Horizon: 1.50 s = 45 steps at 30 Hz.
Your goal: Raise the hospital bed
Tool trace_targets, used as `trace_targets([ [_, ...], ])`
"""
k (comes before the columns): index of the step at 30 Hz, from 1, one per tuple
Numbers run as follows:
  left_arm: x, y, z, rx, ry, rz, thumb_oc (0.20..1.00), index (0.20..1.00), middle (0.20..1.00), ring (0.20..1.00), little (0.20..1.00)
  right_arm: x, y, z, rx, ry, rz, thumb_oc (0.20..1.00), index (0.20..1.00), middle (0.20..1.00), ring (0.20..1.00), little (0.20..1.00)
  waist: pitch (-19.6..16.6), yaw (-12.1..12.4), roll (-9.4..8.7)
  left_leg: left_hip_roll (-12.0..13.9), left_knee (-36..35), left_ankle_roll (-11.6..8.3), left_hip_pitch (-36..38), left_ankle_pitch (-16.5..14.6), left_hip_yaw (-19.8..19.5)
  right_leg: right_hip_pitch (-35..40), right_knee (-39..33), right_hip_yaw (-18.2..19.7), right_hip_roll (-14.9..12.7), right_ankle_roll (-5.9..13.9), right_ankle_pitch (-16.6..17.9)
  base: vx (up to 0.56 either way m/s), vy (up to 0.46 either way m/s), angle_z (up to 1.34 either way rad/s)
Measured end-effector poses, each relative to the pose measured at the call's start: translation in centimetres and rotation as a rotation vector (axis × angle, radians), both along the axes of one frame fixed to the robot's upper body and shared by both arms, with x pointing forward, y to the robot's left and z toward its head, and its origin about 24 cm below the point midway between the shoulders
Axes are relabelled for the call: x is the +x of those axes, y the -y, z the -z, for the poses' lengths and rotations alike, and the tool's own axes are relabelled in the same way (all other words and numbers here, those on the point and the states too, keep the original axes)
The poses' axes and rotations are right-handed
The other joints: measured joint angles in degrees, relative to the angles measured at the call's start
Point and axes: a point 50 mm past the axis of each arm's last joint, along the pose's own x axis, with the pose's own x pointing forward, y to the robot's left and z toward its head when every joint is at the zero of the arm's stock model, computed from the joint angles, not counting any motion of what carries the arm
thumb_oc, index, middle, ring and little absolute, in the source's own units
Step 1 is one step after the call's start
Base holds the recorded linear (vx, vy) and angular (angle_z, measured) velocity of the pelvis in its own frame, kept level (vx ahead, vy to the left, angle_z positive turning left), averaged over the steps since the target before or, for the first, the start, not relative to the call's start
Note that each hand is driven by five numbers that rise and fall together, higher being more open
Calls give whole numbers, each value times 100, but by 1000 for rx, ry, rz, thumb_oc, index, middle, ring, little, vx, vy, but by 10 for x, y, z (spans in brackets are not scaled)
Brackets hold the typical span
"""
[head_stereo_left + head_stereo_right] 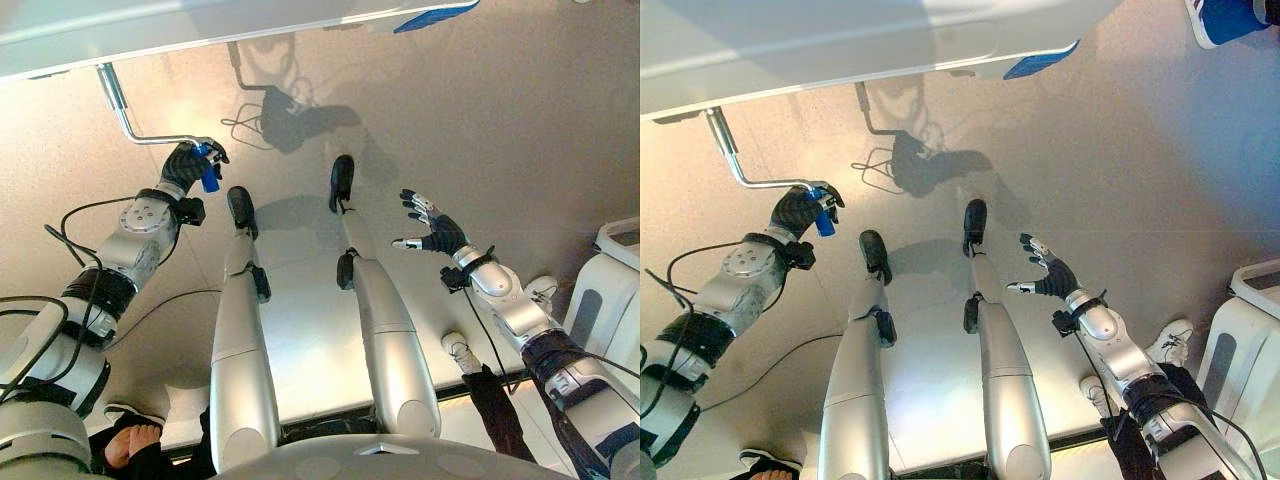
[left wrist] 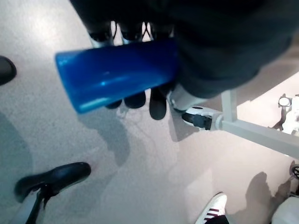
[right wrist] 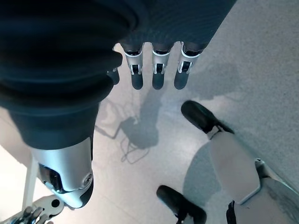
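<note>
**Left hand gripping the bed crank's blue handle**

A pale, glossy floor (image 1: 480,130) spreads under the robot, and the white underside of the hospital bed (image 1: 840,45) runs along the far edge of the head views. From beneath the bed a bent metal crank (image 1: 125,115) reaches down and out toward the robot's left side, ending in a blue handle (image 1: 207,172). The left hand (image 1: 186,165) has its fingers curled round that blue handle; in the left wrist view the blue grip (image 2: 117,74) lies across the dark-tipped fingers (image 2: 135,99). The right hand (image 1: 432,230) hangs in the air over the floor on the right, well apart from the crank, its fingers spread and straight, holding nothing. A white cart (image 1: 610,290) stands at the right edge.
</note>
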Motion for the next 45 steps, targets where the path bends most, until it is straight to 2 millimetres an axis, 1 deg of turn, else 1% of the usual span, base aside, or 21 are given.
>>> trace_targets([
  [3, -7, -2, -1, 4, -1, 22, 200, 200, 200, 200, 200, -1, 2, 1, -5, -4, 0, 1000, 1000, 1000, 1000, 1000, 3, 5, 2, 0, 2, 0, 0, 0, 0, 1, 2, -2, -1, 0, 0, 0, 0, 0],
  [6, -13, -1, -4, -12, 3, 53, 200, 200, 200, 200, 200, -4, 5, 1, -8, -5, 1, 1000, 1000, 1000, 1000, 1000, 9, 62, 9, 2, 11, 0, 1, 0, -9, 2, 13, -1, -1, 0, 0, 0, 0, 0],
  [9, -24, -3, -6, -21, 11, 72, 200, 200, 200, 200, 200, -5, 5, -2, -12, 3, -9, 1000, 1000, 1000, 1000, 1000, 21, 70, 15, -3, 33, 0, 1, 0, -11, 4, 35, -1, -9, 1, -1, 0, 0, 0],
  [14, -33, -8, -9, -41, 12, 86, 200, 200, 200, 200, 200, -6, 10, -4, -8, 9, 7, 1000, 1000, 1000, 1000, 1000, 30, 85, 22, -2, 70, 0, 0, 0, -13, 6, 73, -3, -13, 4, -4, 0, 0, 0],
  [22, -45, -14, -13, -53, 15, 103, 200, 200, 200, 200, 200, -12, 14, 1, -11, -10, 13, 1000, 1000, 1000, 1000, 1000, 46, 110, 46, 3, 86, 0, -12, -1, -20, 3, 86, -15, -12, 9, -8, 0, 0, 0],
  [26, -56, -22, -16, -57, 17, 102, 200, 200, 200, 200, 200, -14, 12, -2, -3, 2, -9, 1000, 1000, 1000, 1000, 1000, 65, 107, 77, 5, 86, -1, -17, -1, -24, 1, 85, -26, -11, 9, -9, 0, 0, 0],
  [29, -62, -26, -19, -58, 29, 94, 200, 200, 200, 200, 200, -17, 21, -2, -18, -4, 8, 1000, 1000, 1000, 1000, 1000, 83, 206, 106, 5, 94, -1, -13, -1, -24, 5, 94, -36, -13, 9, -9, 0, 0, 0],
  [32, -68, -34, -21, -46, 30, 73, 200, 200, 200, 200, 200, -18, 25, -3, -32, -6, 11, 1000, 1000, 1000, 1000, 1000, 93, 234, 123, 3, 100, -1, -8, -1, -31, 20, 96, -45, -17, 11, -11, 0, 0, 0],
  [37, -72, -39, -21, -48, 32, 59, 200, 200, 200, 200, 200, -18, 24, -8, -29, 14, 0, 1000, 1000, 1000, 1000, 1000, 106, 227, 145, 7, 103, -1, 2, -1, -43, 40, 96, -52, -17, 12, -12, 0, 0, 0],
  [41, -76, -46, -21, -51, 35, 32, 200, 200, 200, 200, 200, -21, 29, -9, -55, 7, -3, 1000, 1000, 1000, 1000, 1000, 113, 230, 157, 6, 100, -1, 42, -1, -46, 84, 96, -58, -18, 13, -14, 0, 0, 0],
  [45, -76, -48, -19, -59, 29, 21, 200, 200, 200, 200, 200, -22, 32, -9, -57, 3, 0, 1000, 1000, 1000, 1000, 1000, 116, 229, 163, 11, 86, -1, 122, -1, -48, 159, 94, -64, -15, 17, -25, 0, 0, 0],
])
